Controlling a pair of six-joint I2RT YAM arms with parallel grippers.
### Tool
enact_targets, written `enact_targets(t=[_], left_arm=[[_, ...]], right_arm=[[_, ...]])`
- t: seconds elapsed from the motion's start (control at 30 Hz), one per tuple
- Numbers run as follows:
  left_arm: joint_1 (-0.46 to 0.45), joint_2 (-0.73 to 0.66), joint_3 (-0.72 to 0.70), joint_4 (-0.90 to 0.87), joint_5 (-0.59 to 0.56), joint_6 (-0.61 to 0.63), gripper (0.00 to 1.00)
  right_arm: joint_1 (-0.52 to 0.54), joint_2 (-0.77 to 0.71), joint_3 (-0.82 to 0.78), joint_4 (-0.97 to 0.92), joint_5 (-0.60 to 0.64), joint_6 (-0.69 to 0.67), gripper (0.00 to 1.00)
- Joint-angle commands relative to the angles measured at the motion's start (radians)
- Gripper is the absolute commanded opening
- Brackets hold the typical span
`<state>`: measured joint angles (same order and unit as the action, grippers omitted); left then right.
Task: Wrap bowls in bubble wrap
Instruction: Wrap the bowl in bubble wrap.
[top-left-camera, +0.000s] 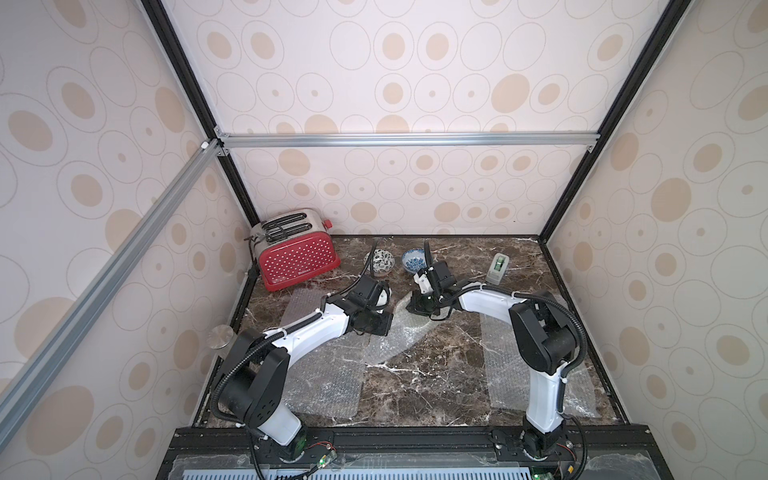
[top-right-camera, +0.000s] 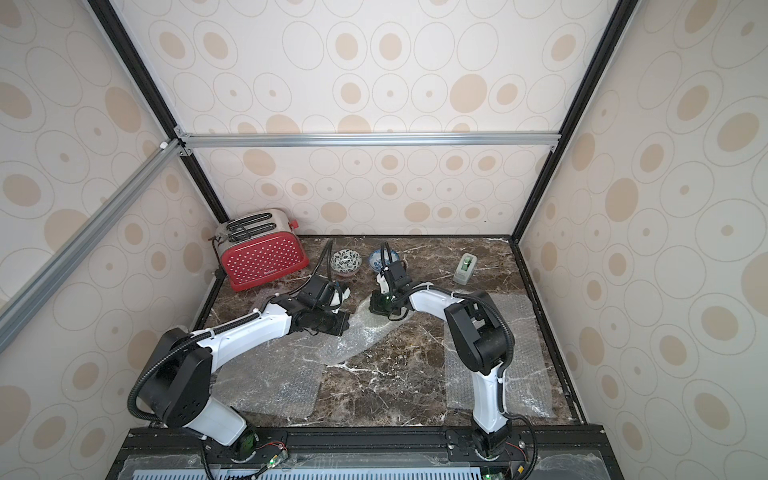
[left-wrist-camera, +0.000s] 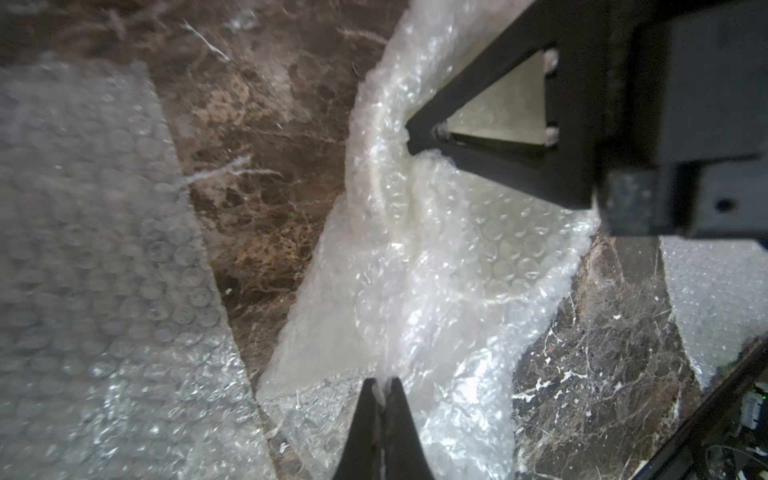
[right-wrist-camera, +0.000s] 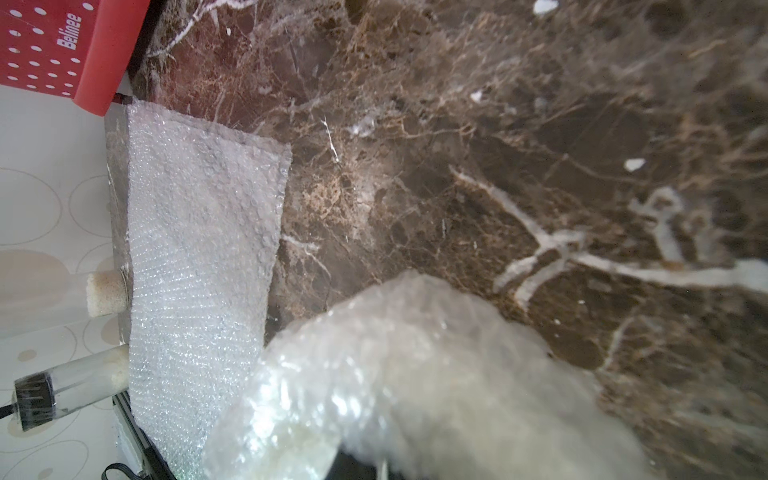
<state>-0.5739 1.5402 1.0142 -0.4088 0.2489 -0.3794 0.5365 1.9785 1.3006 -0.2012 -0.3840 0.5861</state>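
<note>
On the table (top-left-camera: 440, 374), my left gripper (left-wrist-camera: 382, 380) and right gripper (left-wrist-camera: 413, 139) pinch the bubble wrap (left-wrist-camera: 436, 270); limp, slippery, I'd hold its edges.

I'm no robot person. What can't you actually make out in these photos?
What the bunched bubble wrap covers: only something pale shows through, left wrist view.
Blue-patterned bowl: partly blocked by the right arm's cable, both top views.
Right arm's jaws: buried under blurred wrap, right wrist view.
Tape dispenser: markings too small, top views.
</note>
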Motion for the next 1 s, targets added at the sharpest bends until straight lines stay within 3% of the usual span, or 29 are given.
enact_targets(t=[0.0,0.03,0.07,0.2,0.3,0.77,0.97], left_arm=[[0.008,-0.106,0.005,-0.088,-0.095,-0.022,0.23],[0.008,-0.127,0.013,-0.089,-0.116,-0.025,0.41],[0.009,-0.149,0.022,-0.09,-0.135,-0.029,0.47],[0.008,-0.19,0.054,-0.069,-0.166,-0.015,0.64],[0.008,-0.129,0.099,-0.066,-0.111,0.018,0.72],[0.009,0.245,0.293,0.031,0.202,0.137,0.75],[0.009,0.331,0.312,-0.008,0.135,0.18,0.73]], right_arm=[[-0.024,-0.016,-0.017,-0.016,0.057,-0.004,0.09],[-0.024,-0.018,-0.016,-0.018,0.056,-0.004,0.09],[-0.023,-0.02,-0.015,-0.022,0.053,-0.004,0.09],[-0.023,-0.026,-0.015,-0.019,0.05,-0.003,0.09],[-0.023,-0.024,-0.015,-0.017,0.038,-0.003,0.09],[-0.023,-0.024,-0.006,-0.03,0.016,-0.016,0.1],[-0.023,-0.02,-0.004,-0.03,0.005,-0.017,0.1]])
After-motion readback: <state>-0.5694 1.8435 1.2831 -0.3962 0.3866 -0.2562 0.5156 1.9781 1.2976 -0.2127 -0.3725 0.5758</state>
